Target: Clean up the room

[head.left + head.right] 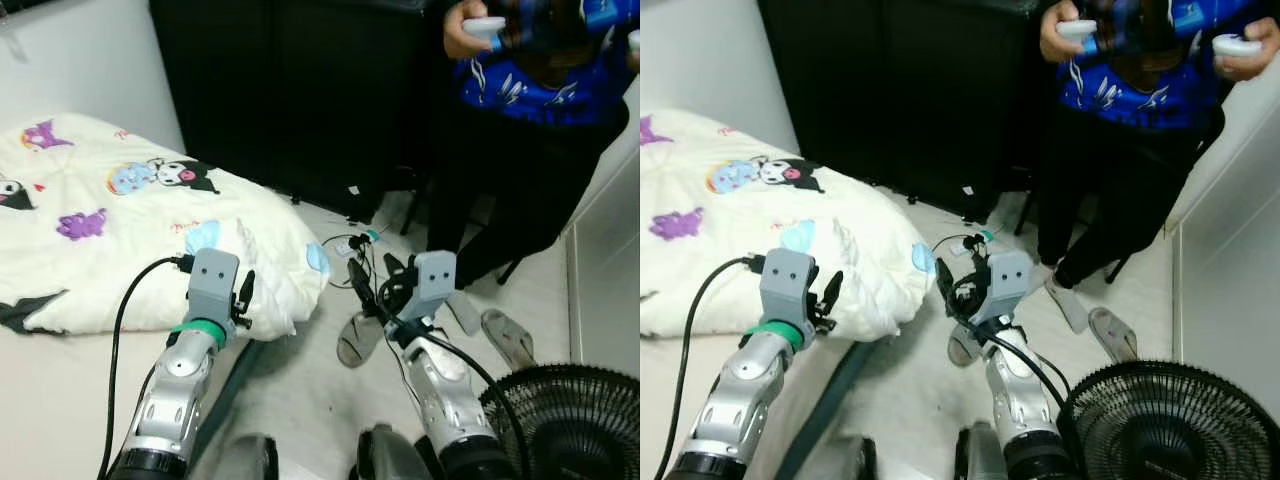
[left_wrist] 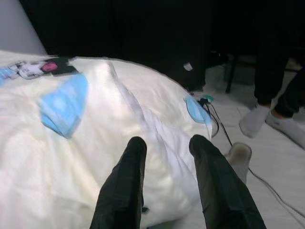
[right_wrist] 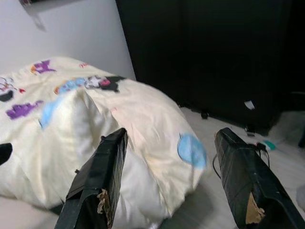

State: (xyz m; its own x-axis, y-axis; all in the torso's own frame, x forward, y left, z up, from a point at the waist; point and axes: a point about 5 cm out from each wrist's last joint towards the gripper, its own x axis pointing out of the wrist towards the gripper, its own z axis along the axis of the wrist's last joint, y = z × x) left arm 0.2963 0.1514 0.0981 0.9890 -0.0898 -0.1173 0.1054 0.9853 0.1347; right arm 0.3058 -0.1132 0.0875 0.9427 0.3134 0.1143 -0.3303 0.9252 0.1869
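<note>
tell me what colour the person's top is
Blue with lighter markings, on the person's top; right eye view shows it best.

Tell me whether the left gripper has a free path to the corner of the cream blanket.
Probably yes. The left gripper hangs open right at the bunched corner of the blanket, and the left wrist view shows nothing between its fingers and the fabric.

A cream quilt [image 1: 130,230] printed with purple, blue and black cartoon figures lies rumpled on the bed, spreading from nine o'clock toward the centre. Its bunched corner, bearing a pale blue patch [image 1: 317,258], droops over the bed edge toward the floor.
</note>
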